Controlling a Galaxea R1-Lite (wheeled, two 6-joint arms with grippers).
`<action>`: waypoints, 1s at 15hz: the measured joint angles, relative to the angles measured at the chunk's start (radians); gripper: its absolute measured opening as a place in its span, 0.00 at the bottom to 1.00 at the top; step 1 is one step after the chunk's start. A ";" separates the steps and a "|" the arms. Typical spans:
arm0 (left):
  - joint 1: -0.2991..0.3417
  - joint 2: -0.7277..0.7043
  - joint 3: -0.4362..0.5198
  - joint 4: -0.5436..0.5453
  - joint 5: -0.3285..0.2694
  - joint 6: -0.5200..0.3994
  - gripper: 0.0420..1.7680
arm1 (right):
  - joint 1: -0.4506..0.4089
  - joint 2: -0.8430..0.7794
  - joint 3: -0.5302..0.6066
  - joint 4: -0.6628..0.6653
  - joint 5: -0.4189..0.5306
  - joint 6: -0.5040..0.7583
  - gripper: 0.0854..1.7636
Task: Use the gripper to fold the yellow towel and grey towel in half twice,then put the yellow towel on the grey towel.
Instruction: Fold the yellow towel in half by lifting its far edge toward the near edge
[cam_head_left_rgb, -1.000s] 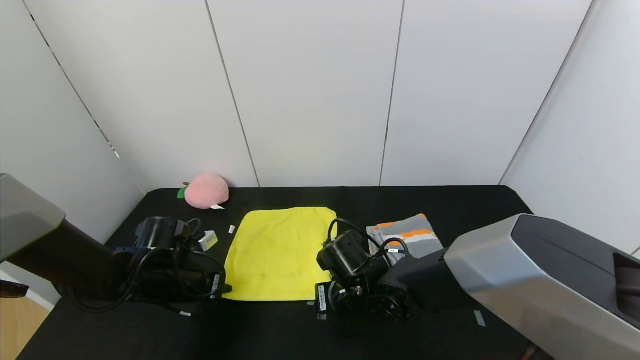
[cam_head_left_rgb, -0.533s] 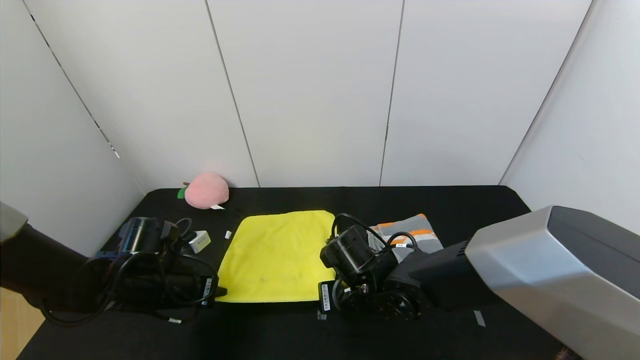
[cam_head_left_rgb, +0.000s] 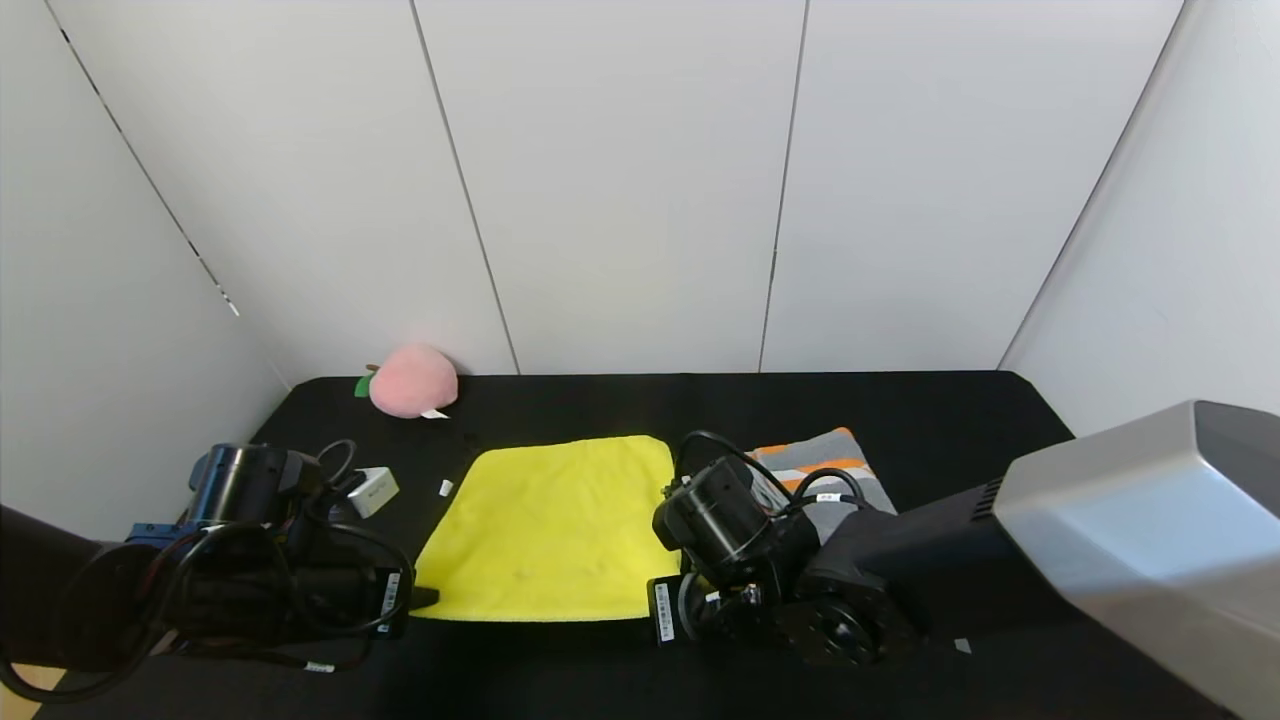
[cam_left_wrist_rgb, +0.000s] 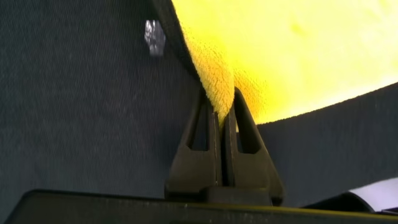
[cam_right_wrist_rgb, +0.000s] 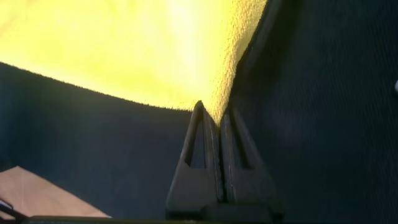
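— Dragged nearer with both arms: yellow towel (cam_head_left_rgb: 548, 530), flat, stretching away ahead of both grippers.
— Left gripper (cam_left_wrist_rgb: 224, 115), right gripper (cam_right_wrist_rgb: 214, 121): each pinching one near corner. Grey towel (cam_head_left_rgb: 835, 475) beyond right.

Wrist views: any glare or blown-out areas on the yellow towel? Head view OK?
Left wrist view: the yellow towel is blown out away from the left tool, pile texture showing only near the pinch. Right wrist view: a bright washed-out band on the towel above the right tool. Head view: evenly lit, the black table without glare.
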 joint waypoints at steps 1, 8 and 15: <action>0.000 -0.017 0.014 0.000 0.000 0.000 0.05 | 0.007 -0.013 0.021 0.000 0.000 0.005 0.03; -0.013 -0.150 0.100 0.005 0.000 -0.007 0.05 | 0.050 -0.119 0.139 0.001 -0.001 0.013 0.03; -0.048 -0.297 0.147 0.014 0.001 -0.032 0.05 | 0.080 -0.202 0.201 0.002 -0.002 0.014 0.03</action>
